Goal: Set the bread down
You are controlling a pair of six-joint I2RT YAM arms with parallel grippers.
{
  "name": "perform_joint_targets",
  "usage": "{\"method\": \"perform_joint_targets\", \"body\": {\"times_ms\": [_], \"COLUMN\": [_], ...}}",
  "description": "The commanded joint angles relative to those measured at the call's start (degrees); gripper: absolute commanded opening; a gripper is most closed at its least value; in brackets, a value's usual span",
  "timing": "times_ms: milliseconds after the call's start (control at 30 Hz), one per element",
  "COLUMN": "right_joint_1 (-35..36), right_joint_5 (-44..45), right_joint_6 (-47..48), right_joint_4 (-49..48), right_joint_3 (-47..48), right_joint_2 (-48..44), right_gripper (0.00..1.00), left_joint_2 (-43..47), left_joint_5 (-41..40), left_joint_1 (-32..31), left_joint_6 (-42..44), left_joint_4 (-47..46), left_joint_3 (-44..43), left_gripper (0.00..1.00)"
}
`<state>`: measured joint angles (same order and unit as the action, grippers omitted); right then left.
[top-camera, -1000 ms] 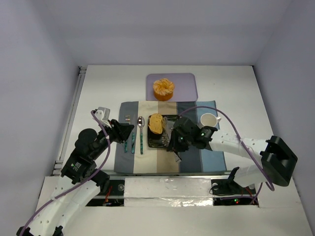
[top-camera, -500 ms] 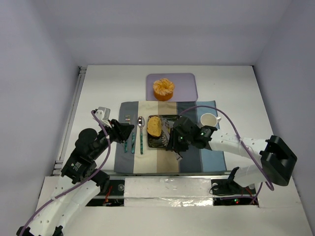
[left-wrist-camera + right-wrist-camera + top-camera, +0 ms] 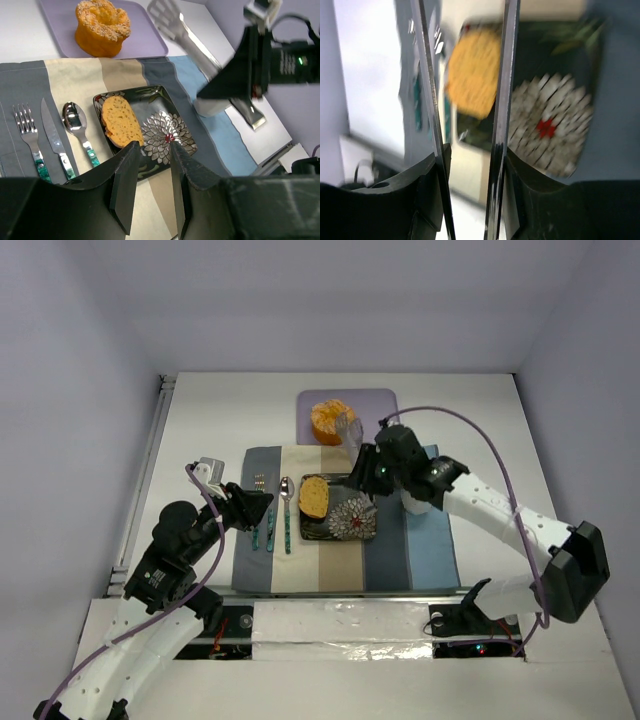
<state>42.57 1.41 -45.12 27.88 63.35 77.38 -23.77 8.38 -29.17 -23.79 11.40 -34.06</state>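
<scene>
**A:** What does the top view give that the wrist cameras lack?

**B:** The whole layout. The bread (image 3: 314, 497) lies on the left part of the dark plate (image 3: 340, 538), which sits on the striped placemat (image 3: 300, 565). The right gripper (image 3: 353, 485) is out beyond the plate's far edge. The blurred tongs it holds overlap the right side of the pastry (image 3: 326, 420) on the purple tray (image 3: 378, 410).

**A:** And the left wrist view?

**B:** It is sharper. The bread (image 3: 121, 120) lies flat along the left rim of the plate (image 3: 165, 102), its browner crust toward the spoon (image 3: 75, 117), knife (image 3: 52, 137) and fork (image 3: 27, 125). It also shows the right gripper (image 3: 202, 94) raised in the air, holding the tongs. A white cup (image 3: 210, 106) stands under that arm, and the top view mostly hides it.

**A:** The right wrist view?

**B:** It is blurred, but it looks down between the long arms of the tongs at the bread (image 3: 470, 75) and the plate's flower.

**A:** So how do the jaws stand?

**B:** The right gripper (image 3: 464, 15) is partly open, with the tongs between its fingers. The left gripper (image 3: 153, 147) hangs over the cutlery side of the placemat with a narrow gap between its fingers, and it holds nothing.

**A:** Room to move?

**B:** The flowered right half of the plate is bare. The spoon lies just beside the plate's left rim, and the cup stands just beside its far right corner. White table (image 3: 200, 420) shows around the placemat on the left, right and far sides.
</scene>
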Motion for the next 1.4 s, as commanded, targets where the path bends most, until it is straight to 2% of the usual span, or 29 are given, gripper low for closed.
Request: {"method": "perform_joint_targets", "body": {"times_ms": [0, 67, 267, 433, 1000, 1100, 1200, 1367], "right_joint_1": [-5.38, -7.83, -12.41, -14.35, -15.5, -15.5, -15.5, -15.5], "right_joint_5": [-2.1, -5.88, -9.58, -10.02, -15.12, -16.0, -16.18, -14.6], "right_joint_6": [6.44, 9.6, 12.07, 13.66, 15.33, 15.33, 15.15, 14.98], "right_joint_4": [-0.46, -0.19, -0.11, 1.13, 1.48, 0.86, 0.07, -0.19], "right_joint_3": [5.1, 8.53, 16.26, 20.14, 23.31, 22.08, 20.68, 19.18], "right_joint_2": [4.17, 8.37, 16.74, 22.45, 29.23, 29.14, 28.35, 26.77], "right_gripper": [0.48, 0.49, 0.51, 0.52, 0.55, 0.53, 0.46, 0.29], "left_joint_2": [0.04, 0.13, -0.05, 0.04, -0.58, -0.66, -0.58, -0.84], "left_joint_5": [0.76, 0.93, 1.9, 1.99, 3.75, 4.1, 4.01, 4.54], "left_joint_1": [-0.19, -0.19, 0.34, 0.34, 2.63, 3.15, 3.15, 3.15], "left_joint_6": [0.59, 0.59, 0.85, 0.85, 1.11, 1.12, 1.12, 1.2], "left_joint_4": [-3.14, -3.22, -3.49, -3.58, -4.19, -4.28, -4.19, -4.45], "left_joint_3": [0.84, 0.84, 0.84, 0.84, 1.1, 1.1, 1.02, 1.19], "left_gripper": [0.28, 0.28, 0.28, 0.28, 0.28, 0.28, 0.28, 0.28]}}
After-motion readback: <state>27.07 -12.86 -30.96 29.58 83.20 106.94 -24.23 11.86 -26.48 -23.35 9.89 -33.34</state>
